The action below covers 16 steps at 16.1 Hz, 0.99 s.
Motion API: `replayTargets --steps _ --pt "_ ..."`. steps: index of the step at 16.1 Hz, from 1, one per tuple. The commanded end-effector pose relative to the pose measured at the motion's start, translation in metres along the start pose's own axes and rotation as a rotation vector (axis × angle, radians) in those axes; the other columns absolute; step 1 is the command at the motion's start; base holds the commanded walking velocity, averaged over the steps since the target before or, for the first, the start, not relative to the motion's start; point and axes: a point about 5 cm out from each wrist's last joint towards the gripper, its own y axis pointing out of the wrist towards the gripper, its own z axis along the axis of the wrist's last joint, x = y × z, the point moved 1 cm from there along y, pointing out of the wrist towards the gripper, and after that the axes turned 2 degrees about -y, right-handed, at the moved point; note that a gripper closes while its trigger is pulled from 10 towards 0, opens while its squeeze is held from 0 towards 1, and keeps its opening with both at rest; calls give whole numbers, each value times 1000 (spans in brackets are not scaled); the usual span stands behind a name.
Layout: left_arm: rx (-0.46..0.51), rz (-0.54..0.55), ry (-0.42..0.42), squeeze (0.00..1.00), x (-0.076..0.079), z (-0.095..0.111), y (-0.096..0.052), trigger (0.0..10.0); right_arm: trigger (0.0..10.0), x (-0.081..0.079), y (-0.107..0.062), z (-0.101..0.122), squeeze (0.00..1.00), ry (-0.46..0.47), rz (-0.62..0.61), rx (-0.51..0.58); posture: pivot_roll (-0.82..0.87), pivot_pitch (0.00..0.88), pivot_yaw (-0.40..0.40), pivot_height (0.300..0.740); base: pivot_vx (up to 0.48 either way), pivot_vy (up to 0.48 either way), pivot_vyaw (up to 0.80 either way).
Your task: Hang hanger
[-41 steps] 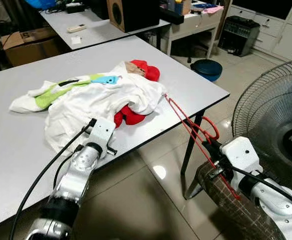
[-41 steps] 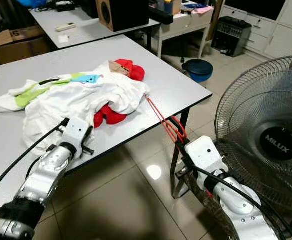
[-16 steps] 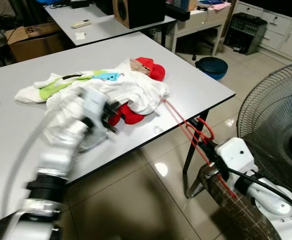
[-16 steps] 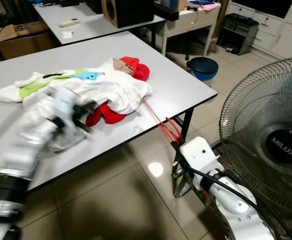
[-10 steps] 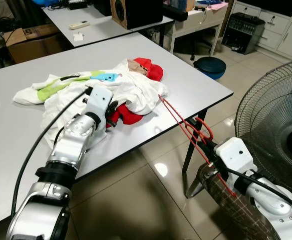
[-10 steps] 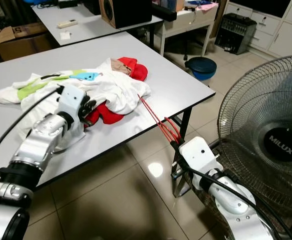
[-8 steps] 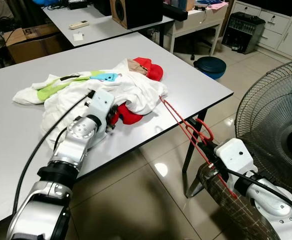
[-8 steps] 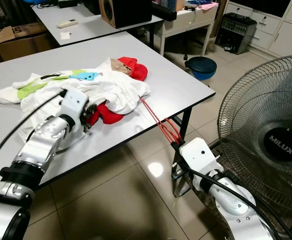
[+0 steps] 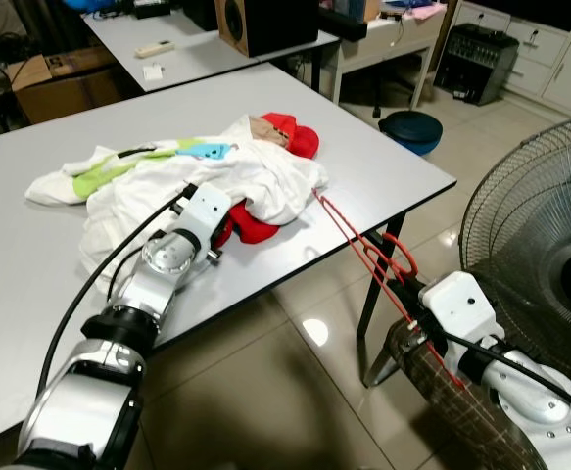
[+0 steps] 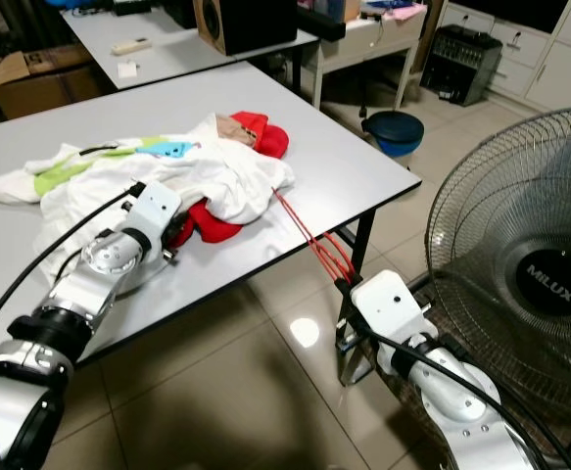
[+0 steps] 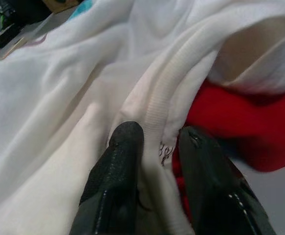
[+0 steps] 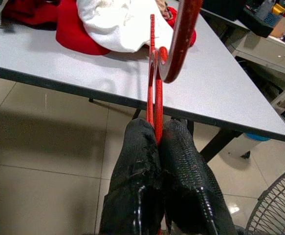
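1. Left eye view: The right gripper (image 9: 407, 305) holds one red hanger (image 9: 358, 245) just off the table's (image 9: 383, 162) near corner. The hanger's long axis runs from that gripper up and leftward to the pile, its far tip just above the edge of the white shirt (image 9: 265, 181). The left gripper (image 9: 228, 217) is buried in the pile where white cloth meets the red garment (image 9: 256, 227). One fan (image 9: 549, 255) stands just beside the right arm.

2. Right eye view: One white shirt with a green and blue print lies heaped over one red garment. The left gripper is the nearer to the shirt and the right arm alone carries the hanger, so the coming move likely turns on bringing shirt opening and hanger tip together. One blue bin (image 10: 395, 134) sits on the floor beyond the table.

3. Left wrist view: The two black fingers (image 11: 120, 161) stand narrowly apart with the shirt's ribbed collar edge (image 11: 169, 83) between them; whether they pinch it firmly cannot be told. Red cloth lies just beside.

4. Right wrist view: The fingers (image 12: 140, 161) are pressed together on the hanger's thin red frame, which points straight away from them toward the pile, its hook (image 12: 179, 44) curling above.
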Motion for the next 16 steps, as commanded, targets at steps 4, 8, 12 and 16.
replayTargets --steps 4,8,12,16 --pt "-47 99 62 0 -17 -4 3 0 10000 1 1 3 0 -17 3 15 -127 0 62 740 0 0 0" --pt "-49 103 59 0 -19 -4 3 0 10000 1 1 3 0 -20 4 17 -127 0 61 740 0 0 0" --pt "-8 51 14 0 -22 1 3 0 10000 1 1 4 0 -21 -1 20 -127 0 64 740 0 0 0" --pt "48 -91 -145 0 -41 17 -6 0 10000 1 -1 5 0 -16 11 34 -123 0 61 740 0 0 0"
